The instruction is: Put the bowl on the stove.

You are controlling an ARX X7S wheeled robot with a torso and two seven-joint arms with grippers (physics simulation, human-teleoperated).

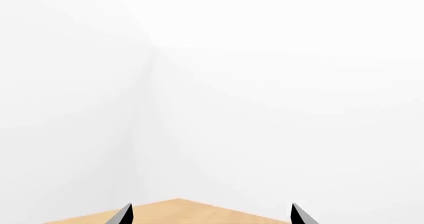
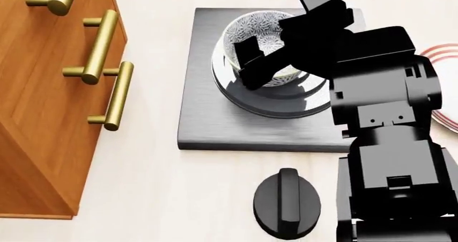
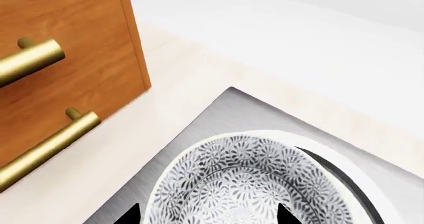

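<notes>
Patterned bowl (image 2: 259,35) on stove (image 2: 214,118)

place: simulated kitchen — stove (image 2: 214,118) | knob (image 2: 288,203) | wooden drawers (image 2: 43,92) — brass handles (image 2: 118,96)

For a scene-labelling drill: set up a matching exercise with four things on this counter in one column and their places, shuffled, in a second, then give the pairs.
Things:
1. bowl
2. knob
3. plate
4. cabinet

Places:
A. far right edge of the head view, mostly behind the right arm
B. on the stove, over its burner
C. left of the stove, brass handles facing it
D. on the counter, nearer the robot than the stove

Pairs: 1-B, 2-D, 3-A, 4-C
</notes>
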